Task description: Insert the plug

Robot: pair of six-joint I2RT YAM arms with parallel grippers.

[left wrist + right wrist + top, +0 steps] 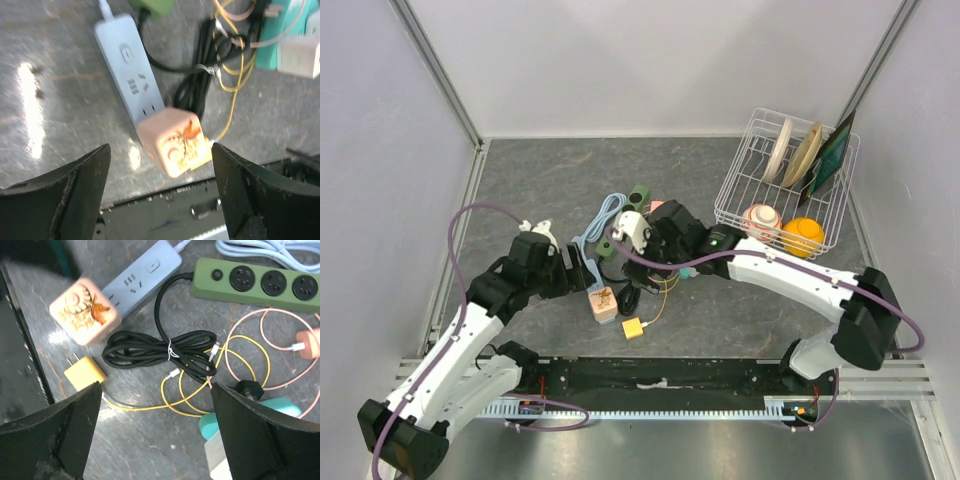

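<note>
Pink cube plug with deer print (172, 140) sits on end socket of pale grey power strip (131, 65). Looks seated, full depth unclear. Left gripper (160, 155) fingers spread above it. Right gripper (156, 390) fingers spread, empty. Probably another press on the plug left before retreat.

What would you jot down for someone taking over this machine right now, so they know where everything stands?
The left end effector is open and empty, hovering over the pink cube-shaped plug adapter.
The right end effector is open and empty, above the bundled black cord.
Nearly done, apparently: the adapter sits on the end of the pale blue plastic power strip, looking plugged in.
The small yellow square charger lies loose on the table nearby.
Left: confirm the adapter is fully seated.
</note>
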